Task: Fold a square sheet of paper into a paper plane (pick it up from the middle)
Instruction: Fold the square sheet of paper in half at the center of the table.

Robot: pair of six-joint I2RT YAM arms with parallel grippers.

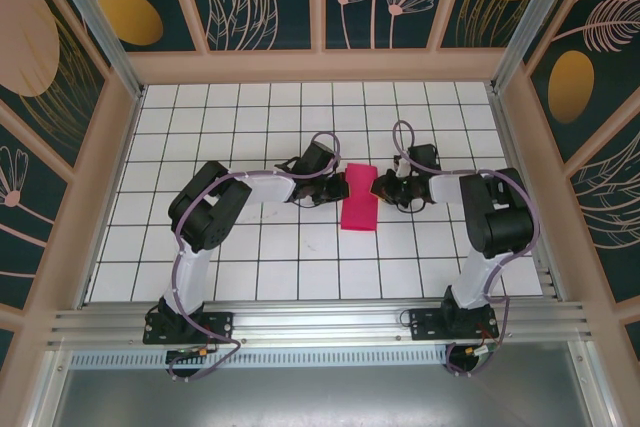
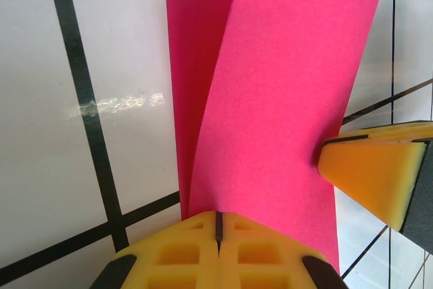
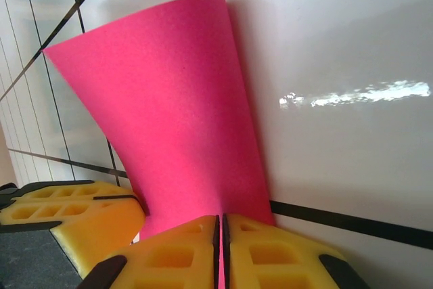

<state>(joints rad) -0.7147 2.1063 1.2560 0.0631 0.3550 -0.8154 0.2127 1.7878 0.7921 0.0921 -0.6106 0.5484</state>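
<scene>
1. Top external view: the sheet of paper (image 1: 359, 197) lies doubled over as a narrow pink strip on the tiled table (image 1: 250, 247), directly between the two sets of fingertips.
2. From the left wrist, two layers run away from the fingers. The darker under-layer sits against the table, and the brighter top layer bows up and fans off it to the right.
3. The left gripper (image 2: 218, 225) is closed tight, pinching the near edge of the sheet between its yellow pads.
4. The right gripper (image 3: 221, 231) is part open around the opposite edge, with the paper rising ahead of it in a loose curve rather than a flat flap.
5. Each gripper has the other's yellow finger just off to one side, so the two are working very close together.
6. I'd judge this to be an early half-fold, not yet pressed flat. The layers are splayed, and no sharp crease shows.
7. To do it well:
   - Bring the top layer's edge square over the one beneath before any pressing.
   - Hold both grippers level so the thin sheet doesn't twist or tear.
   - Lower it gently and run the crease from one end to the other.
   - Release one side only once the fold stays put.
</scene>
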